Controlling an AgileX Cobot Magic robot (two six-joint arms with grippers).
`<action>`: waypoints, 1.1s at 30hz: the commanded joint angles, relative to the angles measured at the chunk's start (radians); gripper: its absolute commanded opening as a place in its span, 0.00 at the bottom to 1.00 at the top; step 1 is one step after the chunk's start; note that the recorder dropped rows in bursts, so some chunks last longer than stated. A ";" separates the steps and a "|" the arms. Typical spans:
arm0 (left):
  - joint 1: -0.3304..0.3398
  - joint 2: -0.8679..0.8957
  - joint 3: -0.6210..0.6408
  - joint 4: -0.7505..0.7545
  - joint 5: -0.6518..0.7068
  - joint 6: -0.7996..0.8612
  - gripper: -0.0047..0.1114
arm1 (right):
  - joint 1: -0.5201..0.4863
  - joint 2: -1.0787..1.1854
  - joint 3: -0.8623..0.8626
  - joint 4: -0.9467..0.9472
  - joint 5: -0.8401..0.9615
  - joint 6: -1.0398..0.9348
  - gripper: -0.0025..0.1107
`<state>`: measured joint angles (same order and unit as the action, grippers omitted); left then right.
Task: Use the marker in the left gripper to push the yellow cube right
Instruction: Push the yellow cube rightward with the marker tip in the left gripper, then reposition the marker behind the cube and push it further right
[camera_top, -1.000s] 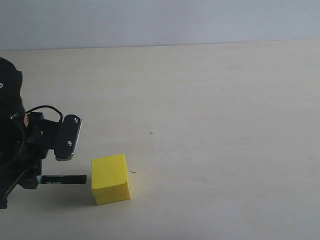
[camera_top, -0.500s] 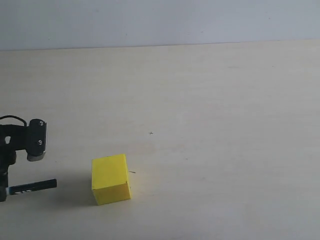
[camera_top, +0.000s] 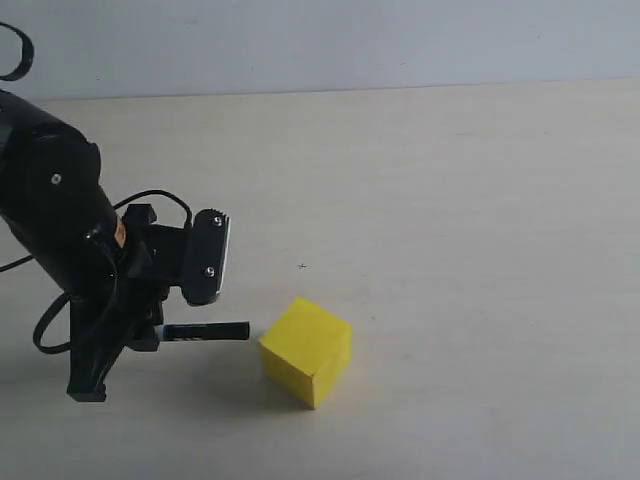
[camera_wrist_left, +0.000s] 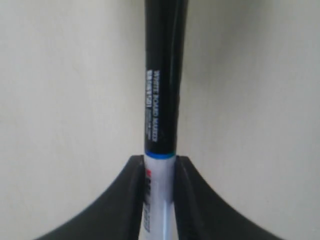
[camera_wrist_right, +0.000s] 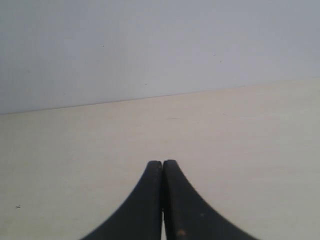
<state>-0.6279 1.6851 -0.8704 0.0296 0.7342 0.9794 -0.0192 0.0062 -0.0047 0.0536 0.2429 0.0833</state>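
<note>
The yellow cube (camera_top: 305, 350) just right of the marker (camera_top: 208, 331) clenched in the left hand (camera_wrist_left: 159, 167).

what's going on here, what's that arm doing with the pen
The left gripper is clamped on the white barrel of a marker, held low and level over the table with its black cap aimed at the yellow cube. The tip sits just left of the cube, seemingly with a small gap. The cube rests turned, one corner toward the camera. The right gripper is shut on nothing and takes no part.
</note>
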 joint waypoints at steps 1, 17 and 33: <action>0.047 0.014 -0.014 0.046 0.039 -0.054 0.04 | -0.003 -0.006 0.005 -0.002 -0.005 -0.003 0.02; 0.018 0.014 -0.014 0.045 -0.033 -0.013 0.04 | -0.003 -0.006 0.005 -0.004 -0.005 -0.003 0.02; -0.181 0.014 -0.014 0.086 -0.049 0.003 0.04 | -0.003 -0.006 0.005 -0.004 -0.005 -0.003 0.02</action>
<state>-0.8102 1.7006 -0.8753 0.0906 0.6753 0.9859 -0.0192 0.0062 -0.0047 0.0536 0.2429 0.0833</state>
